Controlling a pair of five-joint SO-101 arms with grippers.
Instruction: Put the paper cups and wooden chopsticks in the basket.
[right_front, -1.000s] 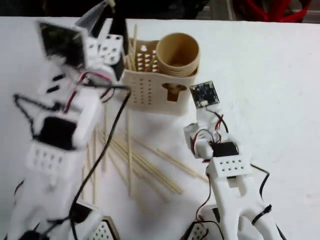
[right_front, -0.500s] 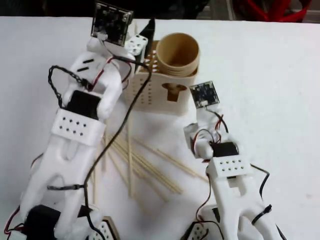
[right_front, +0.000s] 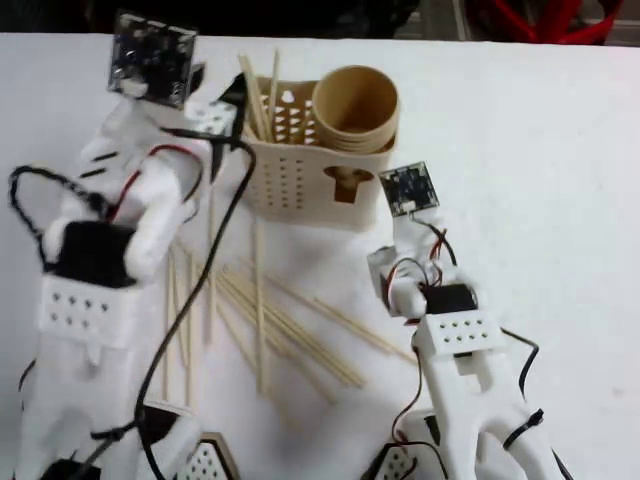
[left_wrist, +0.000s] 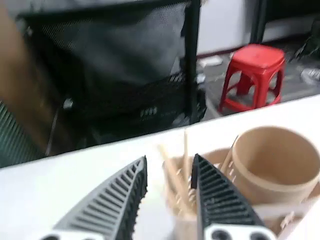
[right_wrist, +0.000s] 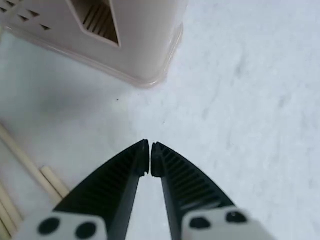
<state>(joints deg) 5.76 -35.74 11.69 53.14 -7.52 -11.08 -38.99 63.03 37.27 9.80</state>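
— What do the room and the surface look like from there?
— I've got a white surface (right_front: 560, 150), and behind it a black mesh chair (left_wrist: 125, 75) and a red stool (left_wrist: 252, 75).
— And the task's things against the jaws?
— The paper cups (right_front: 355, 105) sit stacked in the basket (right_front: 300, 185), with chopsticks (right_front: 255, 100) upright beside them. My left jaws hang parted and empty just beside the basket. My right jaws are closed on nothing near its corner. Loose chopsticks (right_front: 280, 330) lie between the 2 arms.

White arms (right_front: 85, 380), black motors (right_front: 450, 298), red-black cables (right_front: 200, 295), ribbed black end effectors (left_wrist: 170, 162) (right_wrist: 150, 150)
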